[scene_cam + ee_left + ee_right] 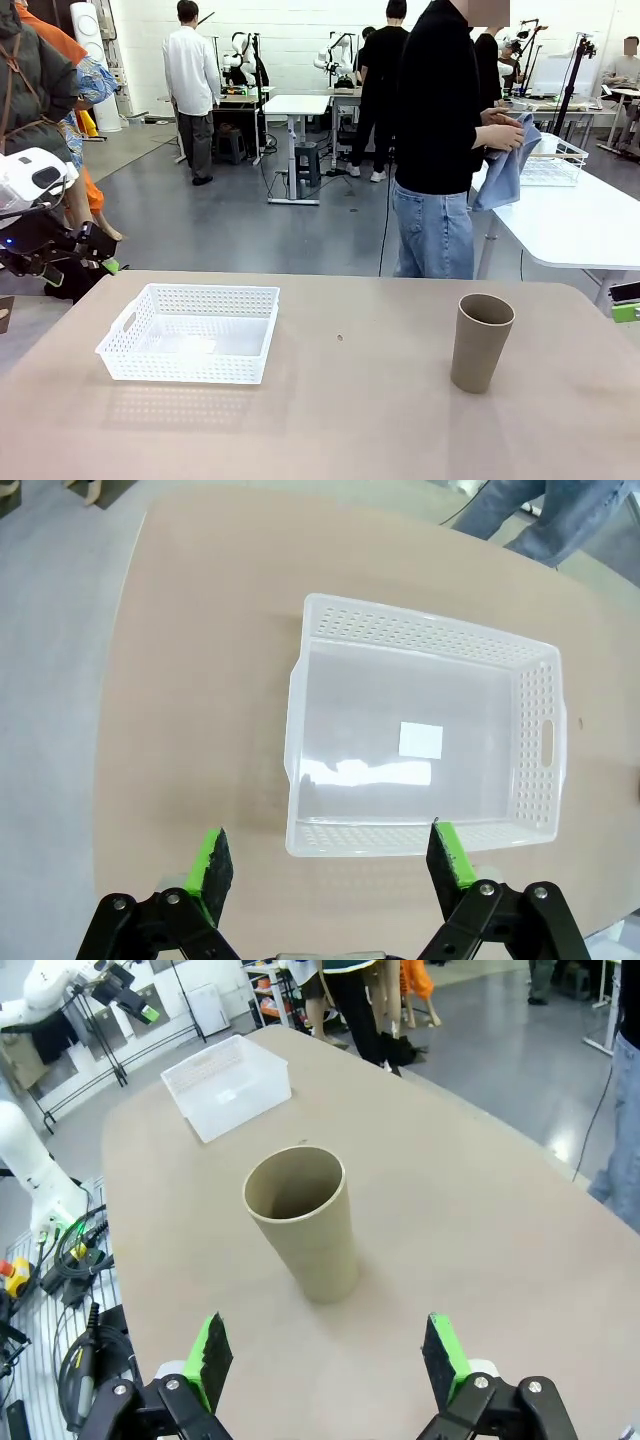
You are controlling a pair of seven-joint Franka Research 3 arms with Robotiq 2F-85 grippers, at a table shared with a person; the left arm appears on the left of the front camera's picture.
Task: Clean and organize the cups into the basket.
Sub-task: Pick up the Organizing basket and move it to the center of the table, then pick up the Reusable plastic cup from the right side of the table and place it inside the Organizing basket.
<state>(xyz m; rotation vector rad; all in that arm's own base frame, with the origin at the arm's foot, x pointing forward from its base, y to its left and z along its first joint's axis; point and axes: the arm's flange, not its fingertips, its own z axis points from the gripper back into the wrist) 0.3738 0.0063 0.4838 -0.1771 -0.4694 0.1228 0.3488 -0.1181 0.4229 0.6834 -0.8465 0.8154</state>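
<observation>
My left gripper (326, 832) hangs with its jaws spread wide, holding nothing. The basket (430, 630) sits on the table (180, 700) just past its fingers at 12 o'clock, with a white label (420, 740) on its floor. My right gripper (323, 1325) is likewise wide open and empty. The tan cup (305, 1225) stands upright at its 12 o'clock, mouth up, with bare tabletop between us and the basket beyond it at 11 o'clock. From the front camera, the person (435, 120) stands across the table at 1 o'clock, holding a blue-grey cloth (505, 170). A wire basket (555, 165) rests on the neighbouring table (570, 225).
</observation>
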